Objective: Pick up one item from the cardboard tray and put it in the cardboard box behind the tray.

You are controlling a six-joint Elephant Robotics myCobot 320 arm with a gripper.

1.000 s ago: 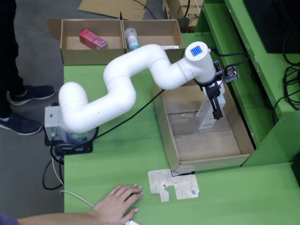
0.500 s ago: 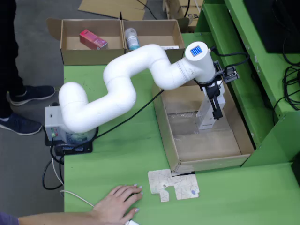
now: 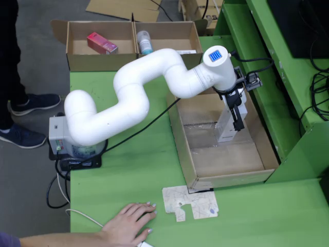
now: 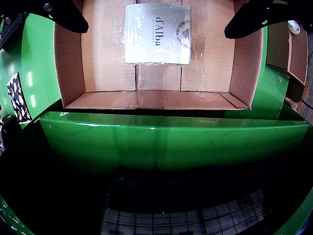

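The view from above shows, at its far left, a standing person's dark shoes (image 3: 23,121) on the grey floor, and at the bottom edge a hand (image 3: 128,222) lying flat on the green counter (image 3: 133,170). Behind the counter's left part sits a two-compartment cardboard box (image 3: 77,60): a pink carton (image 3: 102,42) lies in its left compartment and a pale bottle (image 3: 144,41) in its right one. The white arm (image 3: 128,98) rises from its grey base (image 3: 59,136) and reaches rightward over the open cardboard tray (image 3: 180,139). A printed cardboard scrap (image 3: 191,203) lies on the counter just in front of the tray. Inside the tray, toward its back right, a white box (image 3: 226,123) stands upright, with the gripper (image 3: 237,109) directly above and around it.

The view that rides on the gripper shows the left dark finger (image 4: 63,13) at the top left corner, then the white box (image 4: 157,33), lettered "d'Alba", resting on the tray floor (image 4: 107,63), then the right dark finger (image 4: 261,17) at the top right. The fingers are spread wide, each well apart from the box and touching nothing.
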